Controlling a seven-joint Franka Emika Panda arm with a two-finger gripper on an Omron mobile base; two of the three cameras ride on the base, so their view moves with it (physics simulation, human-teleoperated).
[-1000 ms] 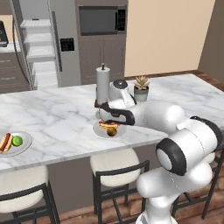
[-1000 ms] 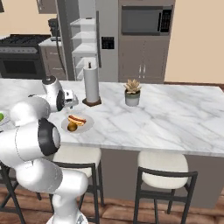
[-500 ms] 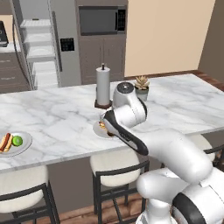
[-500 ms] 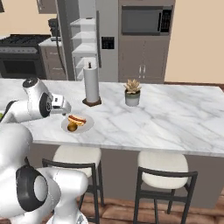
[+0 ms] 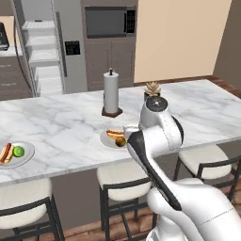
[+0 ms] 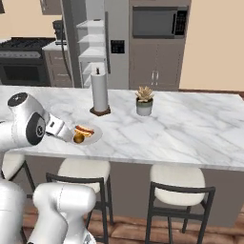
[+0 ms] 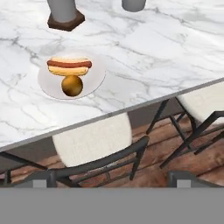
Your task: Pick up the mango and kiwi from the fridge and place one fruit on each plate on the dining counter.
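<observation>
**Both fruits are set on the plates**

Left base view: The mango (image 5: 121,141) is seen on the near plate (image 5: 107,140), touching the hot dog (image 5: 114,134), just left of the bent white arm. The kiwi (image 5: 18,151) is seen on the far plate (image 5: 27,155), well to the left of the arm, beside another hot dog (image 5: 5,153). Both plates are set on the dining counter (image 5: 70,127). A paper towel roll (image 5: 111,92) and a small plant (image 5: 152,89) are seen farther back. The fridge (image 5: 44,47) is seen open behind the counter. The gripper is hidden by the arm, so whether it is spread or pressed together cannot be told.

Right base view: The gripper (image 6: 61,129) is seen just left of the near plate (image 6: 93,136). Its fingers are too small and blurred to be told apart. The mango (image 6: 78,138) is seen just beside it, apart from it.

Hand view: The mango (image 7: 72,86) is seen on the plate (image 7: 94,74), up and left of the gripper, with nothing held. The hot dog (image 7: 69,65) is touched by the mango. Stools (image 7: 94,140) are seen below the counter edge. The finger tips are seen spread wide apart.
</observation>
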